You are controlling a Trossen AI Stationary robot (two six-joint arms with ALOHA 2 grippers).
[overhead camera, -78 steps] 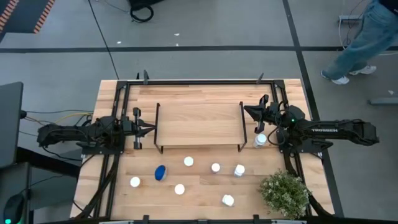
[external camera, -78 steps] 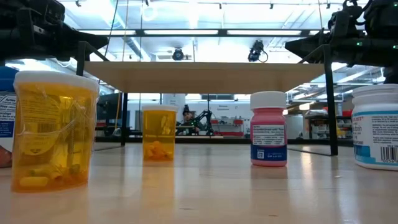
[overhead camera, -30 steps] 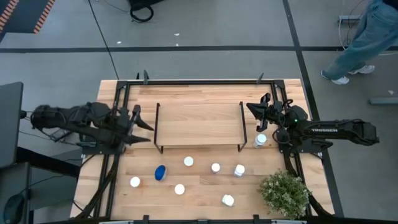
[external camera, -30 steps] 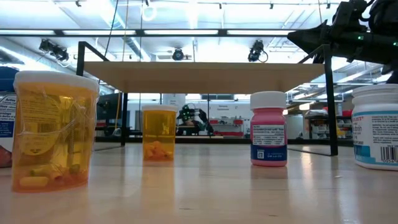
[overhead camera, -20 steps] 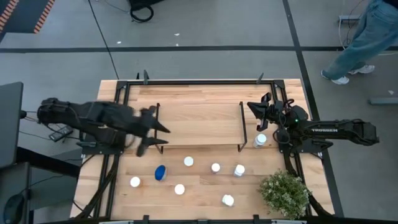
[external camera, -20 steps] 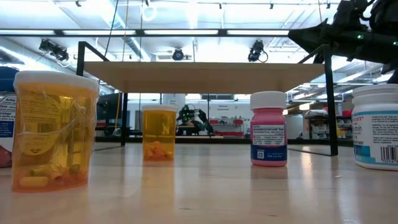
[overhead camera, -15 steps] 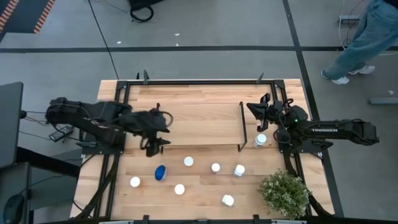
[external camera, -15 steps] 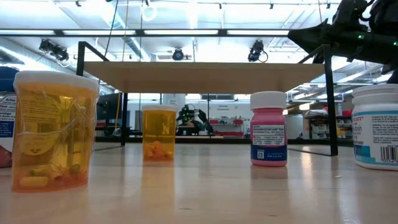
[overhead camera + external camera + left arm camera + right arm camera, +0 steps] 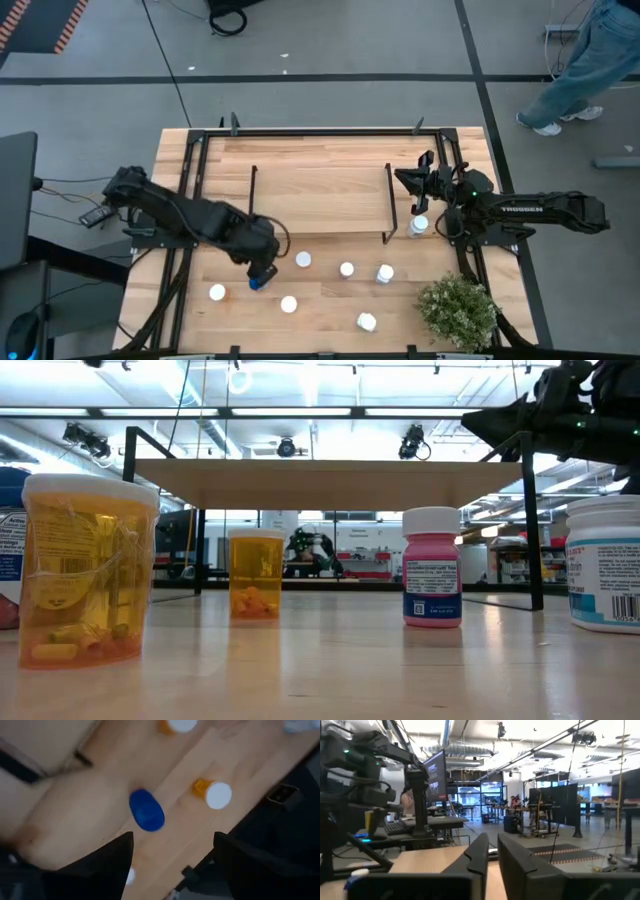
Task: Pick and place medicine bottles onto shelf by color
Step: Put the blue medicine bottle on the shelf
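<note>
the left gripper (image 9: 262, 268) hangs over the table (image 9: 330, 310) just in front of the shelf's (image 9: 320, 200) left front corner, directly above the blue bottle (image 9: 257, 279). in the left wrist view its two dark fingers (image 9: 107, 865) are spread wide, and the blue bottle (image 9: 146, 810) lies in line with the gap between them but farther out from the tips, untouched by either finger. an orange bottle with a white cap (image 9: 213, 793) stands beside the blue one, and another orange bottle (image 9: 177, 725) shows at the frame edge.

the other bottles all stand on the table in front of the shelf, none on its board: a white-capped one (image 9: 303, 259) just beside the left gripper, two more (image 9: 346, 269) (image 9: 385, 273) below the shelf's front edge, one near the left table edge (image 9: 217, 292), one (image 9: 289, 304) in front of the blue bottle, and one (image 9: 366, 322) beside the green plant (image 9: 458, 311). one more bottle (image 9: 419, 226) stands just off the shelf's right end frame.

the right gripper (image 9: 405, 179) waits at the shelf's right end, above that last bottle and holding nothing. in the right wrist view its fingers (image 9: 476, 851) stand nearly together with only a narrow slit between them.

from the low view, a large orange bottle (image 9: 87, 565), a smaller orange one (image 9: 256, 574), a pink-bodied one (image 9: 432, 567) and a white one (image 9: 603, 563) stand before the shelf (image 9: 330, 482).
</note>
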